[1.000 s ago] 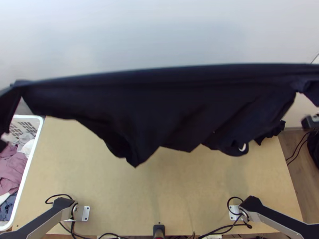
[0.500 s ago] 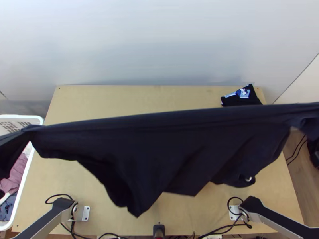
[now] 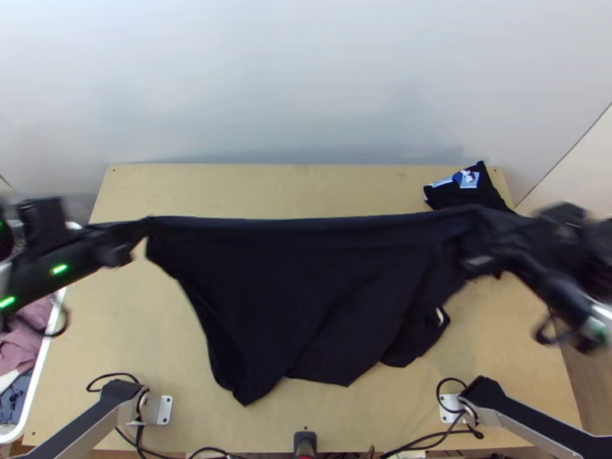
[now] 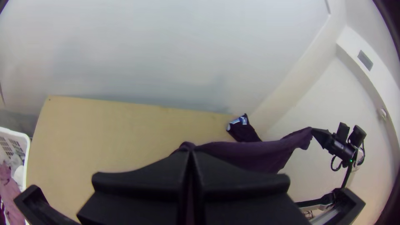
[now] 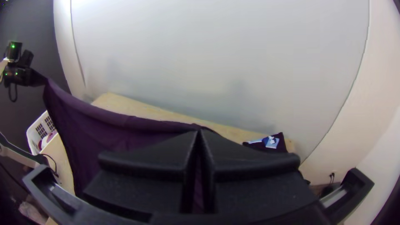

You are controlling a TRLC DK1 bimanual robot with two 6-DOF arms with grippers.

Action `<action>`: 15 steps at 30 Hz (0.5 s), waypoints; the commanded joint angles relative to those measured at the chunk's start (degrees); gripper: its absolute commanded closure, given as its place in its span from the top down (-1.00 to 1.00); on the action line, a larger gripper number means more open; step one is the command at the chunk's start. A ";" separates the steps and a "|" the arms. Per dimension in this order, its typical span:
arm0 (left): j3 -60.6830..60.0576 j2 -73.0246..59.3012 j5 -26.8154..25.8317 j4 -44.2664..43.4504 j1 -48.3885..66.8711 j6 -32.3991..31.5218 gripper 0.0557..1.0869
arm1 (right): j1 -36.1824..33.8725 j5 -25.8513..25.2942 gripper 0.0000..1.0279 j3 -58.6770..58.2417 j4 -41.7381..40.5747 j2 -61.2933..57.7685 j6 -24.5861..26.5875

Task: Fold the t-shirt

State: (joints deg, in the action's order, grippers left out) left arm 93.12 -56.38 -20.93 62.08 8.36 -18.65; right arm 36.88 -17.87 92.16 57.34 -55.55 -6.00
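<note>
Nearest me, the dark t-shirt (image 3: pixel 283 306) hangs in loose folds over the wooden table (image 3: pixel 115 329), its upper edge stretched sideways. My left gripper (image 3: pixel 131 239) has its fingers clenched on one end; my right gripper (image 3: pixel 486 249) grasps the other. A white basket (image 3: pixel 40 363) stands at left. Beyond, a black printed cloth (image 3: pixel 451 197) lies bunched at the far right corner.

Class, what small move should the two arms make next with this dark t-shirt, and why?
Probably the left gripper and right gripper should lower the t-shirt together toward the table: both hold it, its upper edge is stretched nearly straight, and its lower part hangs in loose folds.
</note>
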 commanded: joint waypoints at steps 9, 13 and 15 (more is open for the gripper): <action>-25.53 -10.42 6.78 -26.93 -2.74 -0.24 -0.92 | -18.78 16.02 -0.95 -18.51 -28.69 -19.07 0.46; -26.24 -17.71 8.10 -32.47 -3.26 -0.86 -0.92 | -21.15 16.20 -0.95 -14.99 -33.26 -28.65 0.20; -26.24 -21.67 8.18 -34.84 -3.35 -1.21 -0.92 | -21.85 16.20 -0.95 -12.71 -34.14 -33.31 -0.24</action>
State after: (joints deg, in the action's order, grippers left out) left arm 70.08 -67.90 -14.31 35.90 6.07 -19.11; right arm 19.62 -3.22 76.51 29.98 -75.29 -5.76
